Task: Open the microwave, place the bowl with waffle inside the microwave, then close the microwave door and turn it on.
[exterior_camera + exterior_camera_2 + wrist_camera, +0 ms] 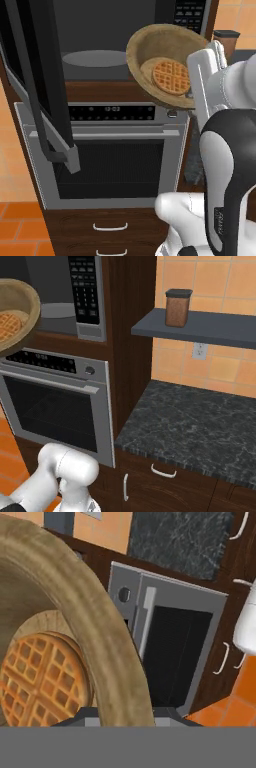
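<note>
Bowl (pixel 165 62) is up in the air, tipped toward the camera, right in front of the open microwave (pixel 115 45), with the gripper (pixel 117 714) clamped on its rim. Turned wood, so probably stiff and light, but the smooth rim could slip. Waffle (pixel 171 76) is a gridded orange disc lying loose inside, likely to slide. Microwave door (pixel 37 85) hangs wide open at left.

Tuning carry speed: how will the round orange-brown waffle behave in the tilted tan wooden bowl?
The round orange-brown waffle probably slides: it lies loose and flat in the steeply tilted tan wooden bowl. Its thin gridded disc looks light, so jerks may shift it. The high rim should likely catch it.
</note>
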